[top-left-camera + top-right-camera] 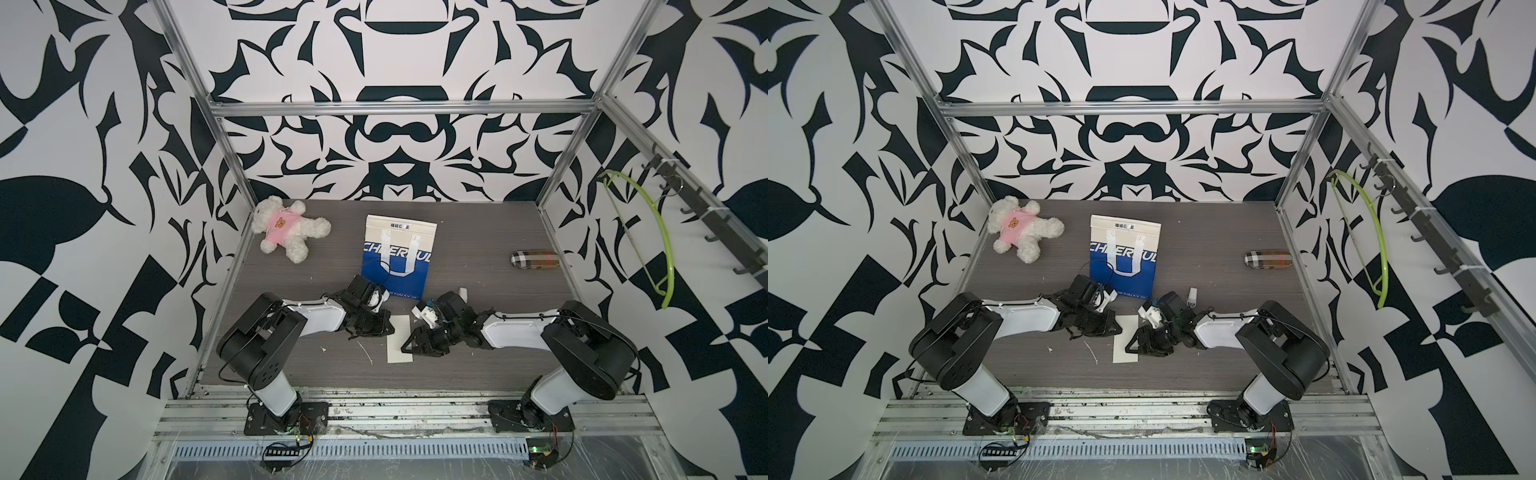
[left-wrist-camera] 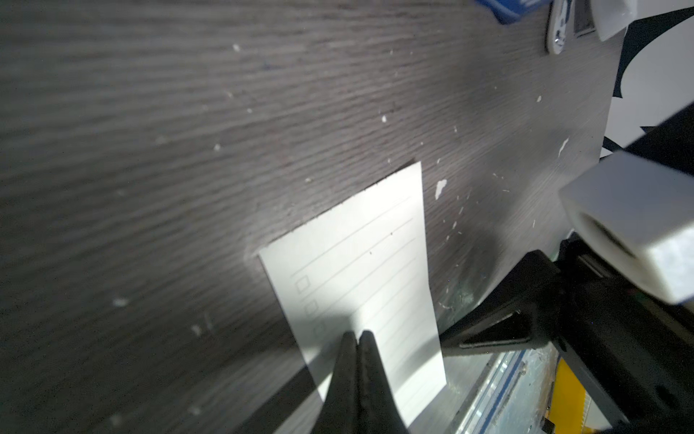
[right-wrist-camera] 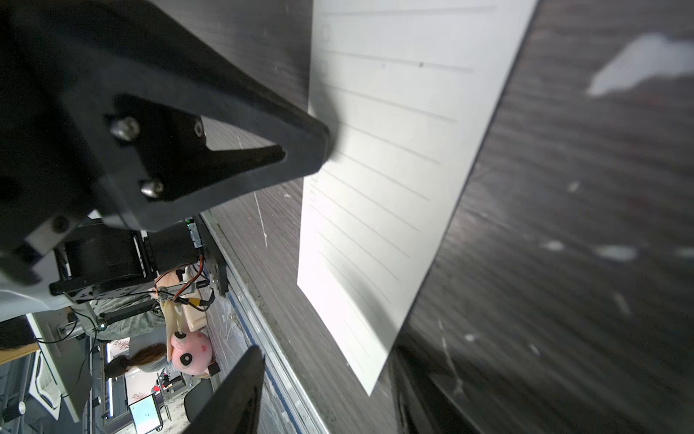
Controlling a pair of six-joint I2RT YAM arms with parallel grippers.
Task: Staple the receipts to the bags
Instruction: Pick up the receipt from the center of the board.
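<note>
Lying flat on the grey tabletop (image 1: pixel 311 374), the receipt (image 1: pixel 397 338) sits near centre between both arms, lined face up. The bag (image 1: pixel 397 257) lies flat just beyond it on the far side, handles folded over the blue panel; receipt and bag are apart. Left gripper (image 2: pixel 356 335): fingers pressed together, gripping nothing, tips over the receipt's left part; contact cannot be told. Right gripper (image 3: pixel 293 250): fingers set apart, nothing between them, one fingertip (image 3: pixel 315 150) overlapping the receipt's right edge, the other off the paper. A small white stapler (image 1: pixel 462 292) sits right of the bag's near corner. A plush bear (image 1: pixel 286 228) lies far left
</note>
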